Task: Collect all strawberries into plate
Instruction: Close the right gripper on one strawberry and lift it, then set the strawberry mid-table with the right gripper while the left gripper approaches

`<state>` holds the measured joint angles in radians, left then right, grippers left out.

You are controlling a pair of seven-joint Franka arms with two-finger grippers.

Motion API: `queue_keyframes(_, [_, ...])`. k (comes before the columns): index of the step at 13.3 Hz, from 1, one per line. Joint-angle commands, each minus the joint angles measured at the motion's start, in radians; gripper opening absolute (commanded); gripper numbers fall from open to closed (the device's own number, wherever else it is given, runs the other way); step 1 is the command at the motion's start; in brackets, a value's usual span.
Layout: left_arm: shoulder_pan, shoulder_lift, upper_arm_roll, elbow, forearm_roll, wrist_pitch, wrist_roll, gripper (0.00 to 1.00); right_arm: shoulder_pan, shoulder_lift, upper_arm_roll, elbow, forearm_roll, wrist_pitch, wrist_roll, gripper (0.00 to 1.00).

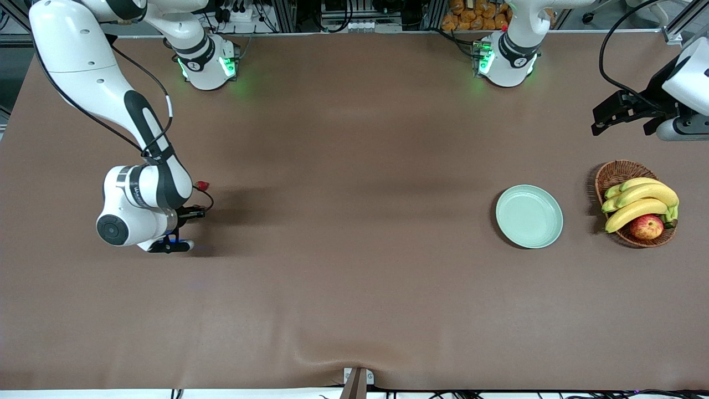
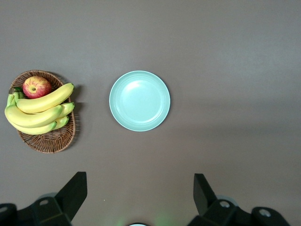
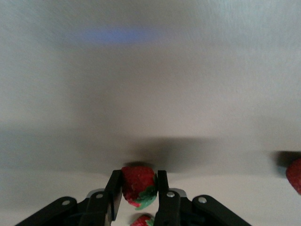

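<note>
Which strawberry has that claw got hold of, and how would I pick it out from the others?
Follow the right arm down to its end of the table, where the right claw sits low over the brown cloth. The strawberry you want is pinched between its two black fingers, green cap showing. Two more berries lie beside it, one just under the claw and another off to one side, both untouched.

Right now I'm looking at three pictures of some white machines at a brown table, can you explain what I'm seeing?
Two robot arms work at a table. One picture looks down from across it; the others come from cameras on each arm's wrist. A pale green plate lies beside a wicker basket of bananas and an apple. The right hand is low at its end of the table, its fingers shut on a strawberry, with two more strawberries beside it. The left hand waits open, up over the plate and basket.
</note>
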<state>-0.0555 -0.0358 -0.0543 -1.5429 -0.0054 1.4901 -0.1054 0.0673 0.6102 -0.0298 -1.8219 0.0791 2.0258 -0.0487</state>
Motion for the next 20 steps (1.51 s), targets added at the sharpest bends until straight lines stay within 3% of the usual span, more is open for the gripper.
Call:
queue_keyframes(1, [-0.007,0.01,-0.01,0.021,-0.021,-0.007,0.0,1.0,0.048,-0.029,0.005,0.099,0.024,-0.013,0.004,0.0])
queue_keyframes(3, [-0.017,0.028,-0.028,0.021,-0.021,0.002,-0.005,1.0,0.087,-0.029,0.036,0.159,0.129,-0.009,0.009,0.0])
queue_keyframes(6, [-0.023,0.059,-0.073,0.017,-0.021,0.013,-0.043,1.0,0.245,-0.02,0.031,0.158,0.509,0.042,0.045,0.0])
queue_keyframes(7, [-0.023,0.074,-0.097,0.014,-0.021,0.027,-0.074,1.0,0.303,-0.017,0.03,0.155,0.565,0.097,0.094,0.0])
queue_keyframes(11, [-0.036,0.14,-0.199,-0.018,-0.008,0.09,-0.261,1.0,0.491,0.046,0.03,0.162,0.579,0.267,0.254,0.0])
queue_keyframes(16, [-0.05,0.123,-0.239,-0.258,-0.01,0.315,-0.388,1.0,0.597,0.129,0.03,0.219,0.74,0.313,0.282,0.0])
queue_keyframes(17, [-0.049,0.125,-0.252,-0.308,-0.008,0.381,-0.411,1.0,0.597,0.135,0.03,0.22,0.745,0.314,0.282,0.12])
queue_keyframes(18, [-0.049,0.126,-0.263,-0.357,-0.01,0.445,-0.43,1.0,0.597,0.14,0.03,0.222,0.746,0.314,0.282,0.46])
queue_keyframes(20, [-0.055,0.16,-0.285,-0.404,-0.011,0.541,-0.506,1.0,0.603,0.145,0.03,0.222,0.748,0.314,0.279,0.69])
